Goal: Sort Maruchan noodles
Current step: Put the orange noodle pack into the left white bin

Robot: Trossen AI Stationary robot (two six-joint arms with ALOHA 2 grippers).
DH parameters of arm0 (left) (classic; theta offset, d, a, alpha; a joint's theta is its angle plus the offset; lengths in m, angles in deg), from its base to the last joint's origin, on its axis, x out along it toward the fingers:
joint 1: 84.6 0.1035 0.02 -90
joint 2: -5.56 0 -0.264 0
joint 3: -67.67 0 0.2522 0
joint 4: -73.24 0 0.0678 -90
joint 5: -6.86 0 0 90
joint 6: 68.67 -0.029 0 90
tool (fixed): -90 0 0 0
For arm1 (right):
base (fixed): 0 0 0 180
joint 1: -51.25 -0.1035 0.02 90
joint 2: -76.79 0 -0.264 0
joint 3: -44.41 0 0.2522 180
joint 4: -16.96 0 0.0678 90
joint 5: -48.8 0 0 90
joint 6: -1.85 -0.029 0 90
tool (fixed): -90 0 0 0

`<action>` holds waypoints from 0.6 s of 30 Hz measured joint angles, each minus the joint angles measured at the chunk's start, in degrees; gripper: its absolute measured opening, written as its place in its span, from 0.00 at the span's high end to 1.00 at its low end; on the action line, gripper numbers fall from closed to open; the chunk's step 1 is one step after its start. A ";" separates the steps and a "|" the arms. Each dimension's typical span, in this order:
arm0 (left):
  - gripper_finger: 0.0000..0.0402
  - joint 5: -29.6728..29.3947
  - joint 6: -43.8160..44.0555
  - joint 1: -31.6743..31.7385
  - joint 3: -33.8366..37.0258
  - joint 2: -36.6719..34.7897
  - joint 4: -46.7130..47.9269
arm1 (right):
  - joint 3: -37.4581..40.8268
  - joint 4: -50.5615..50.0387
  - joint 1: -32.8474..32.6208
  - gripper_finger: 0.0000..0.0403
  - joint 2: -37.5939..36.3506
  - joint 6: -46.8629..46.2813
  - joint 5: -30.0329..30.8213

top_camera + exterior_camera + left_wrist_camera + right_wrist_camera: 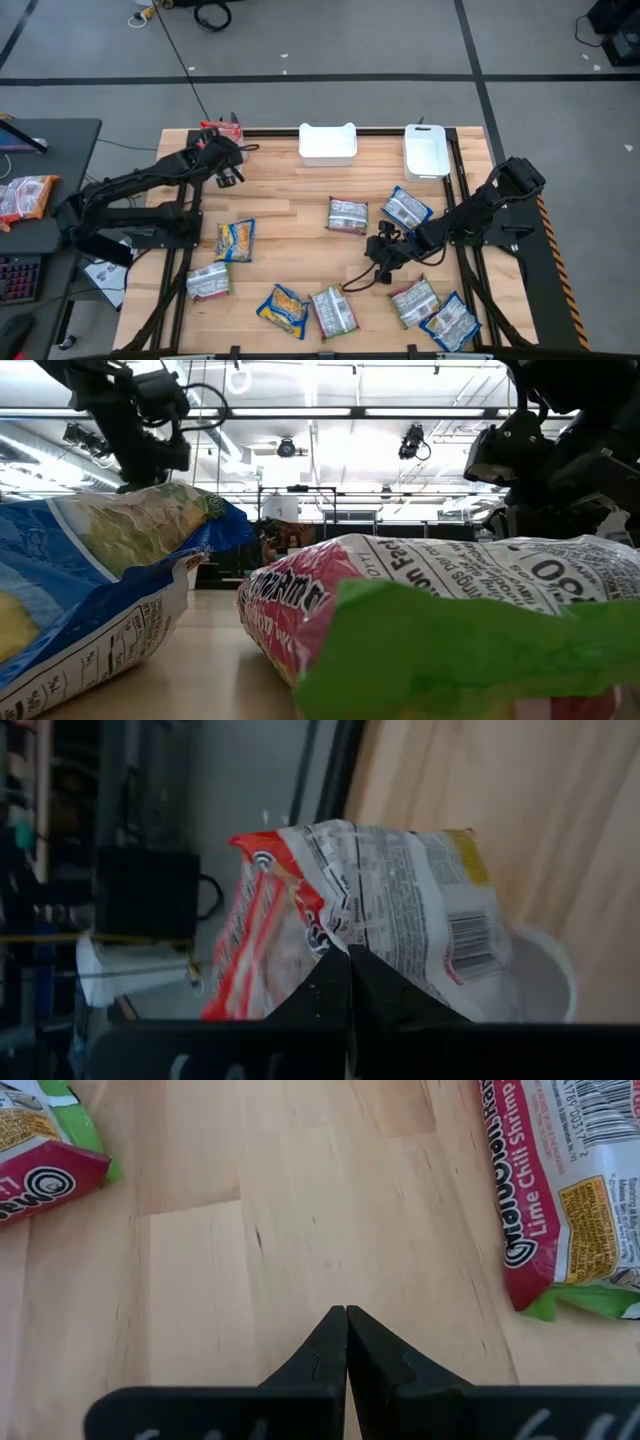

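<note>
Several ramen packets lie flat on the wooden table: blue-yellow ones and silvery-green-red ones. My left gripper is at the table's far left corner, shut on a red-orange packet. My right gripper is shut low over bare wood, between two silvery-green-red packets, and touches nothing. In the low view a blue-yellow packet and a silvery-green-red one fill the foreground. My left gripper pinches the red-orange packet between its two fingers, at the middle of one edge on its printed white back. The packet stands out beyond the fingertips, lifted clear over the table's far left corner.
Two white bins stand along the table's far edge. A black frame runs round the table. One more packet lies on the dark desk left of the table. Bare wood lies in the table's middle.
</note>
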 joint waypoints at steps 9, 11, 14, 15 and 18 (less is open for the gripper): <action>0.99 -8.04 -3.86 1.36 0.00 0.20 8.45 | 0.00 -0.07 1.13 0.97 0.00 1.43 0.24; 0.98 -8.92 -5.20 1.46 0.00 0.20 8.99 | 0.00 -0.07 1.48 0.97 0.00 1.53 0.24; 0.98 -8.31 -6.45 2.00 0.00 0.20 9.49 | 0.00 -0.07 1.86 0.97 0.00 1.69 0.24; 0.98 -7.83 -7.08 2.32 0.00 0.20 9.59 | 0.00 -0.07 1.96 0.97 0.00 1.68 0.24; 0.98 -6.36 -7.93 3.18 0.00 0.20 10.05 | 0.00 -0.07 1.95 0.97 0.00 1.69 0.26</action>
